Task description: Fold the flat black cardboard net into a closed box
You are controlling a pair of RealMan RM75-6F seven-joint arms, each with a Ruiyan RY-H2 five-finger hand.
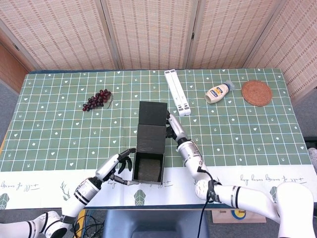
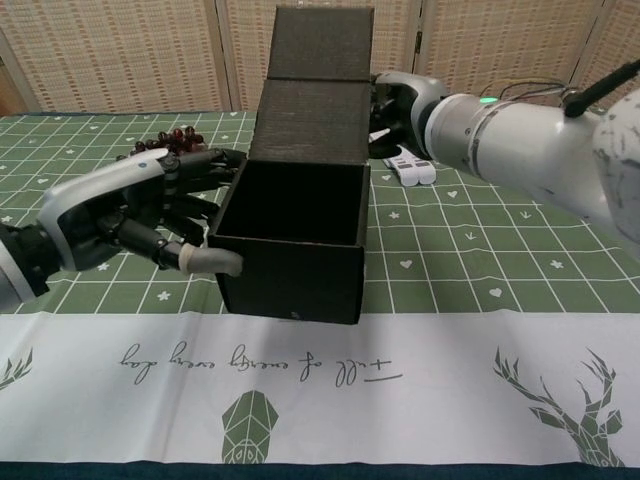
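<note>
The black cardboard box (image 1: 149,166) (image 2: 290,240) stands open at the top near the table's front edge. Its tall lid flap (image 1: 152,113) (image 2: 320,60) rises from the back wall. My left hand (image 1: 119,166) (image 2: 140,215) grips the box's left wall, thumb on the front wall near its upper left corner. Against the right edge of the flap lies my right hand (image 1: 173,130) (image 2: 400,100). Its fingers are mostly hidden behind the flap, so whether it holds the flap is unclear.
A bunch of dark grapes (image 1: 97,99) (image 2: 160,147) lies at the back left. A white folded stand (image 1: 177,92) (image 2: 408,168) sits behind the box. A mayonnaise bottle (image 1: 218,92) and a woven coaster (image 1: 256,92) are at the back right.
</note>
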